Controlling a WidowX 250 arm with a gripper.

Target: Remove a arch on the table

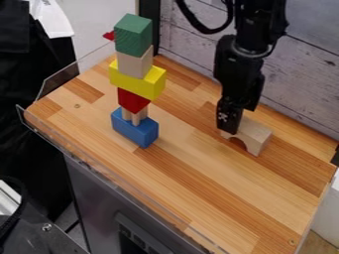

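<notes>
arch: plain pale wood, upright on the bench [175, 173] with its curved opening downward, toward the wall side and right of the middle as i look; call it the arch [255, 133].
end effector: the end effector [229, 130] hangs down at the arch's left end, as i see it. from where i stand i cannot tell whether it is spread, pressed together or pinching the wood.
where one lies from the other: most of the arch sticks out to the right of the end effector and a little nearer me. its long axis runs slantwise, from upper left to lower right, so the end effector is over one end, not the middle.
arm: one black arm [242, 64], coming in from the top edge.
stack: well apart to the left, a blue block [135, 130], pale posts [136, 117], a red block [132, 100], a yellow block [137, 82], a pale block [134, 64], a green block [133, 35] on top.
step: getting hold of the arch, i'd judge; the removal isn't done.
next move: a firm grip, then straight up; if the grip isn't good, shift along toward the middle.
risk: held by one end, it may swing or tip. carried left too low, it could topple the stack.
</notes>
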